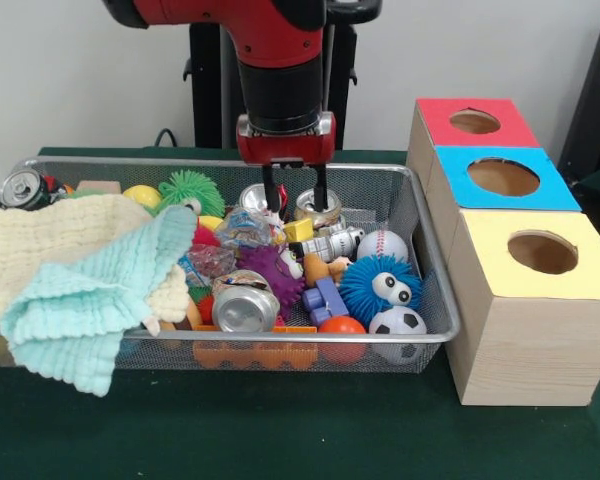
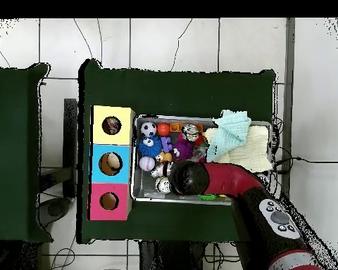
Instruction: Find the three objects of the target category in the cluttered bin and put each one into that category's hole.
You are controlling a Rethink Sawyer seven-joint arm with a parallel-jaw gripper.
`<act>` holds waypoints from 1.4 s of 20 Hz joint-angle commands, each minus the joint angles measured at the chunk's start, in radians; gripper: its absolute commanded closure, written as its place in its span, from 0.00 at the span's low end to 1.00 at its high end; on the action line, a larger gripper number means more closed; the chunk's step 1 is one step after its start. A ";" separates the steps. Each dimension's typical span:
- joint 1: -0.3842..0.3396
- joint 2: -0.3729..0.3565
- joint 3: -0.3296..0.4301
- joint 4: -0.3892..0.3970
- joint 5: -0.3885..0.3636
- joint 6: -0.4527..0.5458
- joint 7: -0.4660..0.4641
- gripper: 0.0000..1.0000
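Observation:
The wire mesh bin [image 1: 432,262] is full of toys, cans and cloths; it also shows in the overhead view [image 2: 134,184]. My gripper [image 1: 294,192] is open and empty. It hangs over the back middle of the bin, just above two silver cans [image 1: 318,208]. One confetti-spotted wrapper wad [image 1: 242,229] lies just in front and to the left of the gripper. A second wad [image 1: 212,262] lies further forward. A third does not show. The yellow-topped box's hole [image 1: 542,252] is at the front right; it also shows in the overhead view [image 2: 112,126].
A cream cloth [image 1: 50,245] and a mint cloth [image 1: 90,300] cover the bin's left half. A dented can [image 1: 245,306], a purple spiky toy [image 1: 271,272], a blue googly-eyed ball [image 1: 382,285], a baseball [image 1: 382,245] and a small football [image 1: 397,325] lie nearby. Blue-topped [image 1: 503,177] and red-topped [image 1: 474,121] boxes stand behind the yellow one.

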State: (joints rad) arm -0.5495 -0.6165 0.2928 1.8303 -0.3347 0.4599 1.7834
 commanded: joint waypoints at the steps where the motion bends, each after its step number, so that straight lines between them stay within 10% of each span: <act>1: 0.010 0.062 0.080 -0.041 -0.091 0.034 -0.103 0.00; 28: 0.028 0.166 0.044 -0.065 -0.173 -0.125 -0.006 0.00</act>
State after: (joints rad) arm -0.5111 -0.5196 0.2934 1.8297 -0.4371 0.4271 1.7834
